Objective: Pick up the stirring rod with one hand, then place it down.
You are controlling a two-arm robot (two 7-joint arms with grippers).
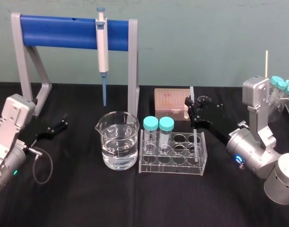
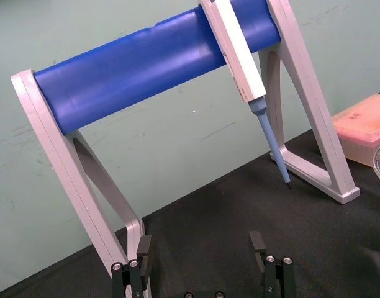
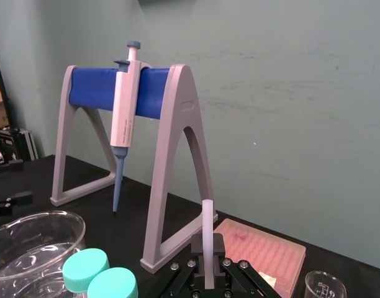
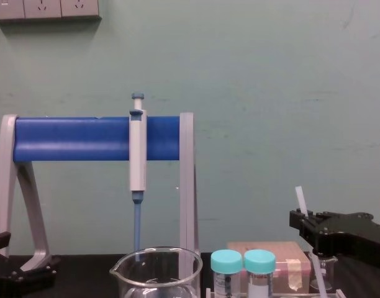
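- The right gripper (image 1: pixel 192 109) reaches in from the right edge of the desk (image 1: pixel 88 198), above the right end of a clear tube rack (image 1: pixel 173 163).
- Its fingers are pressed narrow on the stirring rod (image 1: pixel 192 97), which they grip a little below its top end.
- The rod stands nearly upright. Its upper end sticks out above the fingers, and its lower part goes down into a hole at the right end of the rack.
- In the right wrist view the rod (image 3: pixel 207 223) rises straight up from between the closed jaws of the gripper (image 3: pixel 207 257).
- In the chest view the rod (image 4: pixel 300 198) pokes up over the black gripper (image 4: pixel 302 223) at the right.
- The left gripper (image 1: pixel 63 122) rests low near the left edge of the desk, by the left foot of the grey stand (image 1: pixel 132 66). In the left wrist view its fingers (image 2: pixel 143 248) are spread wide with nothing between them.
- A pipette (image 1: pixel 102 42) hangs from the stand's blue bar (image 1: pixel 59 32), its tip behind a beaker (image 1: pixel 117 142) of clear liquid.
- The beaker sits just left of the rack.
- Two tubes with teal caps (image 1: pixel 158 125) stand in the left end of the rack.
- A pink box (image 1: pixel 170 100) lies behind the rack, close to the right gripper.
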